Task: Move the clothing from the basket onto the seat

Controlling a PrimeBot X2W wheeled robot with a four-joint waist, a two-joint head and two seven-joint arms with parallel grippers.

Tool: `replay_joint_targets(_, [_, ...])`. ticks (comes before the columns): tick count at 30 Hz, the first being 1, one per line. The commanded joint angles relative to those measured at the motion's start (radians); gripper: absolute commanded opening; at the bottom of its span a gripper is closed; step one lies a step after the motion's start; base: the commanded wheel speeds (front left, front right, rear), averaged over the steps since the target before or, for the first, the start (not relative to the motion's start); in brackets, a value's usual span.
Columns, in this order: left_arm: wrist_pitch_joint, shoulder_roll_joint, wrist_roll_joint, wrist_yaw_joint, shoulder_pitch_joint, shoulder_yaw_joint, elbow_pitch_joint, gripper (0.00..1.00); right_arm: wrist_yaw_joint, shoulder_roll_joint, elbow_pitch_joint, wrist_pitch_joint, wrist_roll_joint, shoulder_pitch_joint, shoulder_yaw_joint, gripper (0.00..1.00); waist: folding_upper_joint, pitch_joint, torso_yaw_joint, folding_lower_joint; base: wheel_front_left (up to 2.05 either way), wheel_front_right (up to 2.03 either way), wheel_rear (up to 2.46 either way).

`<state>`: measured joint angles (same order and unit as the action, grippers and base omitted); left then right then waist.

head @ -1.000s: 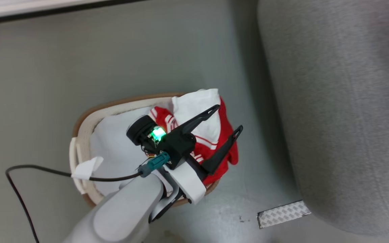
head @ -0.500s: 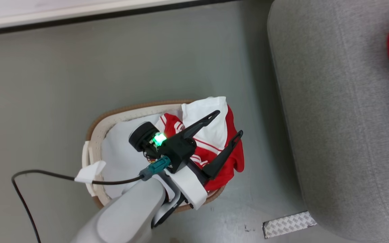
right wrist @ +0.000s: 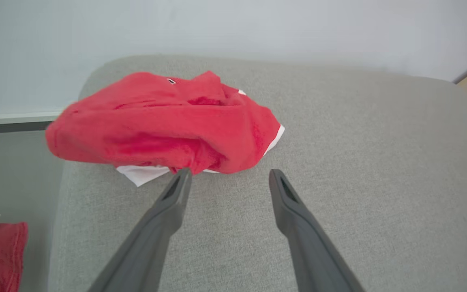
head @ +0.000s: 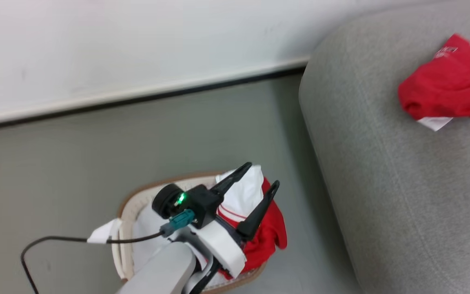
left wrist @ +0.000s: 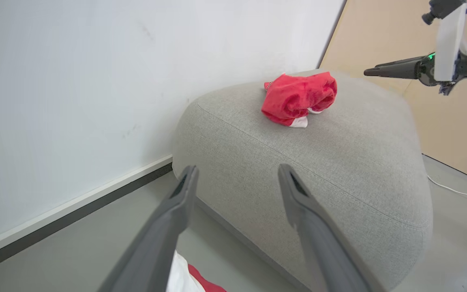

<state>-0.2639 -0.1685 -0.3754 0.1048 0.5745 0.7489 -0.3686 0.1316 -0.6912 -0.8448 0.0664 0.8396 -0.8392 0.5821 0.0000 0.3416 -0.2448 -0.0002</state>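
On top of the grey sofa seat point(head: 382, 196) we see one red garment point(right wrist: 164, 125) lying crumpled, a white panel poking out from under its edge. Our right gripper point(right wrist: 229, 172) points at it with its jaws spread wide and nothing between them. In the right wrist view one fingertip lines up with the garment's near edge, while the left wrist view shows that gripper up in the air, clear of the cloth.

A second red-and-white garment point(head: 267, 237) lies in the white laundry basket point(head: 131, 204). It is draped over the brown rim on the side nearer the sofa and rests on a pale liner point(head: 143, 234). Our left gripper point(head: 261, 174) hovers above that garment, jaws wide apart and empty, fingers pointing toward the sofa.

That basket stands on the grey floor point(head: 76, 163) near the sofa, with a strip of floor between them. We see a black cable point(head: 63, 238) running from the left wrist out over the floor. Beyond it rises a white wall point(head: 116, 49) with a dark line along its foot.
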Motion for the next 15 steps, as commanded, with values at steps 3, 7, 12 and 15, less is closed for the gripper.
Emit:
replay_joint_targets(3, [0.000, 0.004, -0.010, -0.006, -0.056, -0.039, 0.008, 1.00, -0.002, -0.030, 0.078, -0.048, 0.032, 0.046, 0.025, 1.00, 0.0000, -0.136, 0.011, 0.0002, 0.00, 0.00, 0.00])
replay_joint_targets(7, [0.000, 0.008, -0.016, -0.018, -0.109, -0.100, 0.019, 1.00, -0.002, -0.048, 0.191, -0.116, 0.068, 0.100, 0.029, 1.00, 0.0000, -0.213, 0.034, 0.0002, 0.00, 0.00, 0.00])
replay_joint_targets(12, [0.000, 0.007, -0.021, -0.042, -0.181, -0.193, 0.032, 1.00, -0.002, -0.038, 0.294, -0.229, 0.042, 0.185, -0.007, 1.00, 0.0000, -0.294, 0.073, 0.0002, 0.00, 0.00, 0.00])
replay_joint_targets(15, [0.000, -0.002, -0.018, -0.054, -0.223, -0.255, 0.039, 1.00, -0.002, -0.005, 0.341, -0.281, 0.008, 0.242, -0.043, 1.00, 0.0000, -0.329, 0.096, 0.0002, 0.00, 0.00, 0.00])
